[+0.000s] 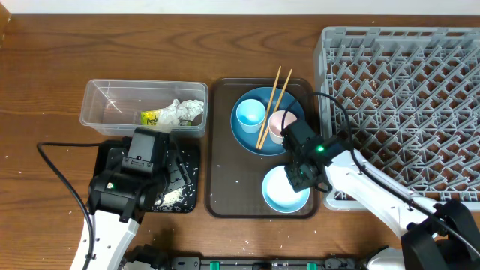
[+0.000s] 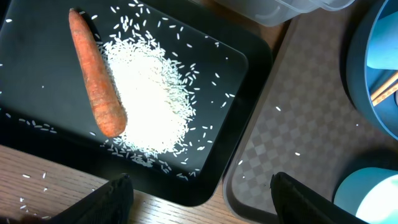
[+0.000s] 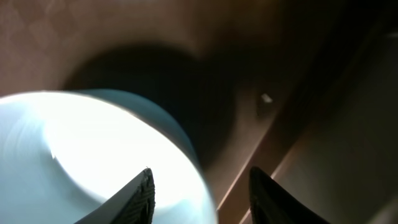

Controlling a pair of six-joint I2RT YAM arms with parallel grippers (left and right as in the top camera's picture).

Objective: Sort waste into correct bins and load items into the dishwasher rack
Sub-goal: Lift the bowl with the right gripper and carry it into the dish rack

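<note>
The clear tub (image 1: 105,105) holds crumpled white tissue (image 1: 184,111) and the yellow-green wrapper (image 1: 150,117). The black tray (image 2: 37,124) holds a pile of rice crumbs (image 2: 149,93) and an orange carrot piece (image 2: 96,74). My left gripper (image 2: 202,199) is open and empty above the tray's near corner; it also shows in the overhead view (image 1: 146,161). The dark blue plate (image 1: 255,142) carries the light blue cup (image 1: 250,114), the pink cup (image 1: 281,124) and two chopsticks (image 1: 274,105). My right gripper (image 3: 199,199) is open and straddles the rim of the white bowl (image 3: 93,149).
The brown serving tray (image 1: 232,180) holds the plate and the bowl (image 1: 281,191). The grey dishwasher rack (image 1: 405,105) stands at the right, close beside the tray. Loose rice grains lie on the wood near the black tray (image 1: 187,169).
</note>
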